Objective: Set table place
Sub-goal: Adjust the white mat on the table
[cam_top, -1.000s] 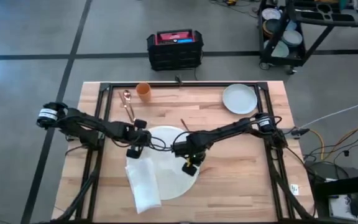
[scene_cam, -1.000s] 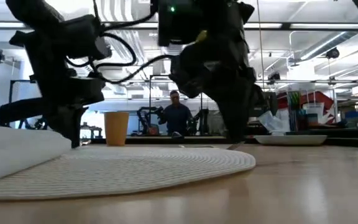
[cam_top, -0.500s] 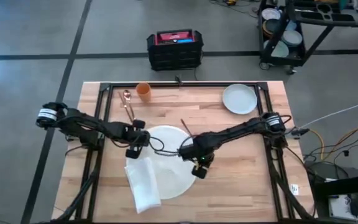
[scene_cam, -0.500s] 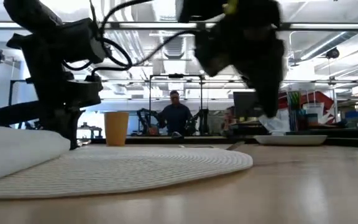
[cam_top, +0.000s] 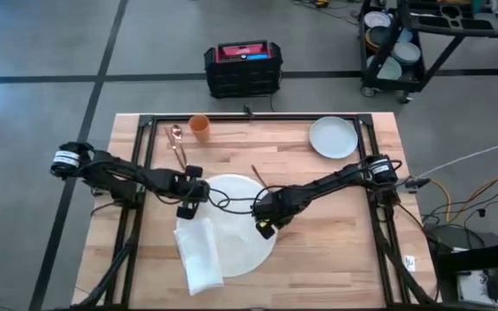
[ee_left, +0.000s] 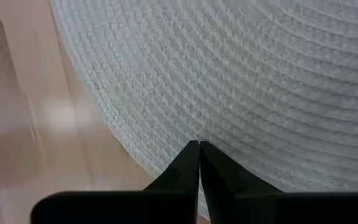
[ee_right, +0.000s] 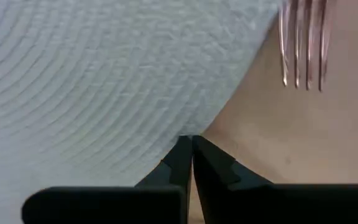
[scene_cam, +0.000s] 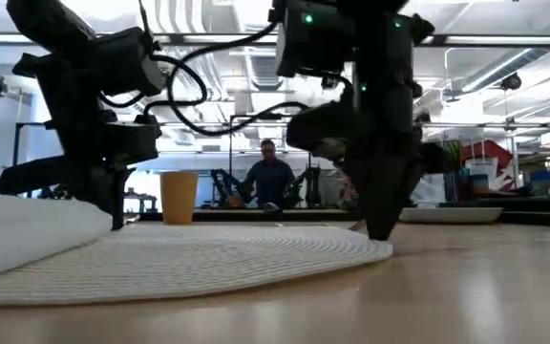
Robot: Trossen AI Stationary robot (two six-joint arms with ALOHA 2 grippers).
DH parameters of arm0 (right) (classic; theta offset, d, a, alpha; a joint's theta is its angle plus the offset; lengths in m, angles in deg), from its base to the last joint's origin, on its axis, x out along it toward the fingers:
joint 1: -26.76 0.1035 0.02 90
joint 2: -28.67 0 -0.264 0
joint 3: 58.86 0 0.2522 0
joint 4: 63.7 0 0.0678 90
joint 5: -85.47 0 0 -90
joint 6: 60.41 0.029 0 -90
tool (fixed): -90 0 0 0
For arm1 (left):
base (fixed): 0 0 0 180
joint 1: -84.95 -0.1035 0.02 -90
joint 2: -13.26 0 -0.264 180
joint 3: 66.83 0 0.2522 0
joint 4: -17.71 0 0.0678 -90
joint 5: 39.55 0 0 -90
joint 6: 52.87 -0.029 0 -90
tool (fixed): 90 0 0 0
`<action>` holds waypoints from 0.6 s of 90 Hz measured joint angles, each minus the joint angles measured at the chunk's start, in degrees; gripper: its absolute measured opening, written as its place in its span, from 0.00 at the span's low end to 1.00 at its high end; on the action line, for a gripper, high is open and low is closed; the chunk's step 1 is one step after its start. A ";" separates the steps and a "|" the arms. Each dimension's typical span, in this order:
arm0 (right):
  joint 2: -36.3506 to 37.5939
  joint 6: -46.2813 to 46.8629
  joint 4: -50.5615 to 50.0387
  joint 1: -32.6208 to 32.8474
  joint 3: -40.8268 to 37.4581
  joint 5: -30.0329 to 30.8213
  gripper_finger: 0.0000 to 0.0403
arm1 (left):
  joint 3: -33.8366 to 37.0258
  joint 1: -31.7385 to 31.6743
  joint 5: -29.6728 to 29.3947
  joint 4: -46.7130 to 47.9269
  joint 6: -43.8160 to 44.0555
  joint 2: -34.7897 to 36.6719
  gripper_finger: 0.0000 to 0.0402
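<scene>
overhead, the rectangular light-wood butcher-block table (cam_top: 335,225) with its black metal frame rail is seen from above. starting at nine o'clock, the left gripper (cam_top: 187,206) is held low at the nine o'clock edge of the large round white woven mat (cam_top: 232,246), its two dark fingers (ee_left: 185,171) pressed together over the mat's rim with nothing between them. a folded white cloth napkin (cam_top: 199,254) is laid across the mat's seven o'clock edge, partly on the wood. toward eleven o'clock of the table a copper-coloured spoon (cam_top: 177,141) is found, with an orange cup (cam_top: 200,127) just beside it. at the mat's twelve o'clock rim a thin copper-coloured fork (cam_top: 257,174) is laid. the right gripper (cam_top: 266,226) is lowered to the mat's three o'clock edge, its fingers (ee_right: 185,163) likewise closed and empty, tips at the rim. a pale grey-green round plate (cam_top: 333,136) is set well apart at the table's one o'clock corner. a person (scene_cam: 270,177) is seen in the room beyond.
</scene>
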 joint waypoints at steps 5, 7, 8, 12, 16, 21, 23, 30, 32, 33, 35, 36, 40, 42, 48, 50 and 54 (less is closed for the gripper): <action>0.16 -0.29 0.17 -0.08 -0.40 0.32 0.00 | 0.02 0.02 -0.02 -0.07 0.00 0.00 0.00; 0.23 -0.59 0.16 -0.08 -0.48 0.45 0.00 | 0.01 0.02 -0.02 -0.07 0.00 0.00 0.00; 0.28 -0.74 0.13 -0.08 -0.50 0.55 0.00 | 0.01 0.02 -0.02 -0.10 0.00 0.00 0.00; 0.70 -1.24 0.08 -0.14 -0.58 0.96 0.00 | 0.00 0.02 -0.04 -0.21 -0.03 -0.02 0.00; 1.21 -1.37 -0.07 -0.37 -0.70 1.10 0.00 | 0.02 0.02 -0.04 -0.22 -0.15 -0.02 0.00; 2.10 -1.39 -0.66 -0.74 -0.69 1.24 0.00 | 0.02 0.02 -0.04 -0.25 -0.20 -0.02 0.00; 2.76 -1.37 -0.87 -0.79 -0.61 1.31 0.00 | 0.00 0.02 -0.04 -0.24 -0.22 -0.02 0.00; 5.57 -1.37 -1.33 -0.96 -0.28 1.53 0.00 | 0.01 -0.03 -0.09 -0.29 -0.24 -0.02 0.00; 6.39 -1.37 -1.23 -0.95 -0.24 1.57 0.00 | 0.00 -0.06 -0.09 -0.32 -0.24 -0.02 0.00; 6.70 -1.37 -1.24 -0.94 -0.21 1.66 0.00 | 0.01 -0.07 -0.09 -0.32 -0.24 -0.02 0.00; 7.21 -1.39 -1.39 -0.93 -0.18 1.89 0.00 | 0.02 -0.07 -0.10 -0.29 -0.25 -0.02 0.00; 7.35 -1.38 -1.48 -0.89 -0.18 2.06 0.00 | 0.02 -0.07 -0.11 -0.29 -0.25 -0.02 0.00; 7.67 -1.27 -1.74 -0.82 -0.26 2.60 0.00 | 0.02 -0.07 -0.13 -0.37 -0.24 -0.02 0.00; 7.65 -1.14 -1.71 -0.83 -0.35 2.82 0.00 | 0.07 -0.07 -0.13 -0.46 -0.24 -0.02 0.00; 7.56 -0.63 -1.71 -1.05 -0.51 3.86 0.00 | 0.19 -0.07 -0.13 -0.62 -0.25 -0.02 0.00; 7.56 -0.40 -1.43 -1.09 -0.61 4.24 0.00 | 0.20 -0.07 -0.13 -0.66 -0.24 -0.02 0.00; 7.46 -0.08 -0.15 -1.20 -0.93 4.41 0.00 | 0.20 -0.09 -0.13 -0.79 -0.25 -0.02 0.00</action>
